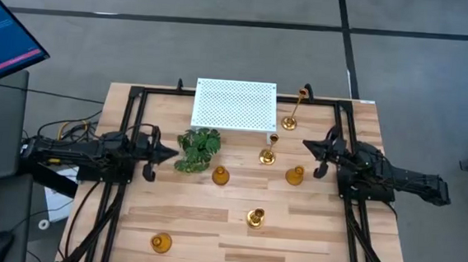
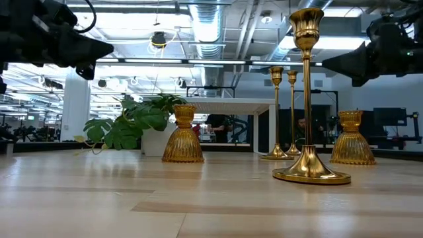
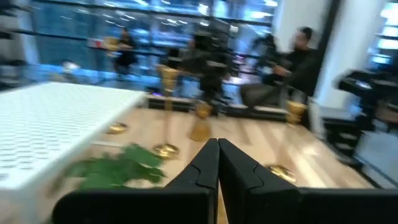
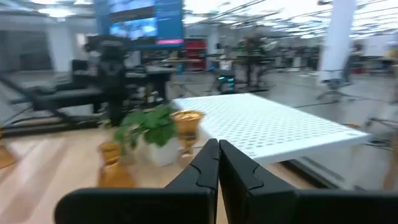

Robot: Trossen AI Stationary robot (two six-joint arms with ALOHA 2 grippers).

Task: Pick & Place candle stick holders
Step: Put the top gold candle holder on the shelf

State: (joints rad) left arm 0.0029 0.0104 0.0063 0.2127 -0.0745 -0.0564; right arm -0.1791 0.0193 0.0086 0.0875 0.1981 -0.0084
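Observation:
Several shiny gold candle stick holders stand on their round bases on the wooden table. Tall ones stand at the far right [image 1: 291, 118], in front of the platform [image 1: 267, 156] and nearer the front [image 1: 255, 217]. Short squat ones [image 1: 221, 175] stand beside the plant, at mid right [image 1: 294, 176] and at the near left [image 1: 160, 242]. My left gripper [image 1: 166, 152] is shut and empty, in the air left of the plant. My right gripper [image 1: 307, 144] is shut and empty, in the air right of the middle tall holder.
A white perforated platform [image 1: 234, 105] stands at the table's far middle. A green leafy plant [image 1: 198, 149] sits in front of it. Black frame rails [image 1: 126, 132] run along both sides of the table. People show in the room behind the table [image 3: 298, 62].

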